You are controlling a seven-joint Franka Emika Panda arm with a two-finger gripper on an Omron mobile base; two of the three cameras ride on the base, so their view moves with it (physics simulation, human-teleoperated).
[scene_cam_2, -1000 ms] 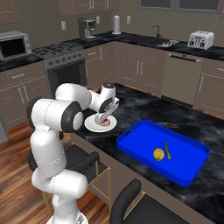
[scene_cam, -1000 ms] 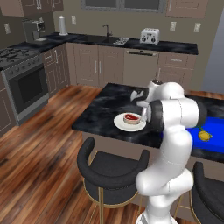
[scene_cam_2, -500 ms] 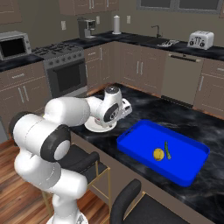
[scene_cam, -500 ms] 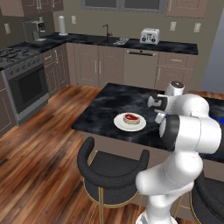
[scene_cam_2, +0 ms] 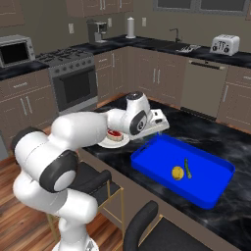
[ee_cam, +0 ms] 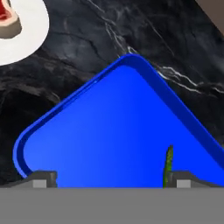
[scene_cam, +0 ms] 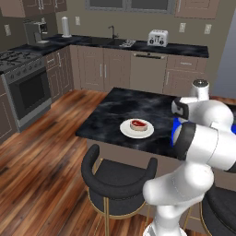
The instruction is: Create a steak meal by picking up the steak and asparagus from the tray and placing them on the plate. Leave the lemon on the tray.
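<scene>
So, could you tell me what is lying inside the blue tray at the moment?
Inside the tray lie the lemon and the asparagus, side by side. The arm hangs just above the tray's far-left corner in the right base view; the hand view shows that corner bare.

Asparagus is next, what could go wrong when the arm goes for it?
1. The asparagus lies close beside the lemon, so the open gripper could bump or catch the lemon, which should stay on the tray.
2. The stalk is thin and flat on the tray floor, so the fingers may close over it and miss.
3. The steak already sits mid-plate, leaving little room.
</scene>
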